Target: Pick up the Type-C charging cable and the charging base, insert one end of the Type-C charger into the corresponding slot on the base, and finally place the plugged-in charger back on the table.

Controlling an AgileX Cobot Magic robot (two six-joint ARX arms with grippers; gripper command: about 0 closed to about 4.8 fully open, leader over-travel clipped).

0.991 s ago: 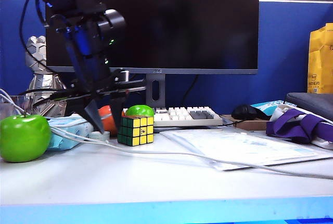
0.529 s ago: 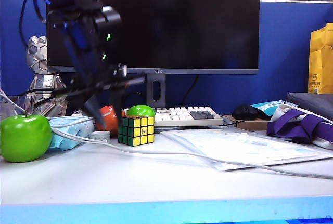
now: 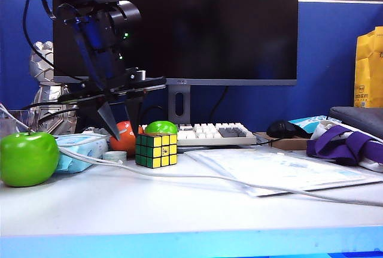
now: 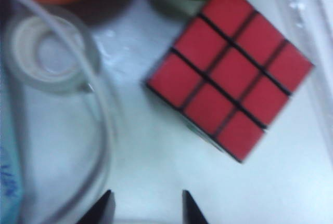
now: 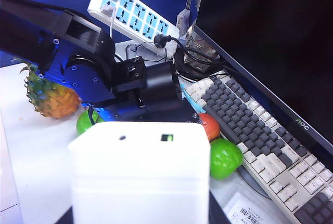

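Note:
The white Type-C charging cable (image 3: pixel 179 176) trails across the table (image 3: pixel 179 219) from the left, past the cube, towards the right edge. My left gripper (image 3: pixel 121 131) hangs open just above it, left of the Rubik's cube. In the left wrist view the left gripper (image 4: pixel 147 206) has only bare table between its fingertips, and the cable (image 4: pixel 102 130) curves past outside one fingertip. My right gripper (image 5: pixel 139 220) is shut on the charging base (image 5: pixel 138 172), a white block that fills the near view. The right gripper is outside the exterior view.
A Rubik's cube (image 3: pixel 155 150), tape roll (image 3: pixel 114 156), tissue pack (image 3: pixel 78 149), green apple (image 3: pixel 27 157) and orange fruit (image 3: pixel 124 137) crowd the left gripper. Keyboard (image 3: pixel 209 133), monitor (image 3: pixel 209 24), mouse (image 3: pixel 284 128), papers (image 3: pixel 281 171) and a purple-strapped bag (image 3: pixel 347 141) lie behind and right.
The left gripper has lifted a little from the table beside the cube and stays open. The cable has shifted a little at the left; the other objects have not moved.

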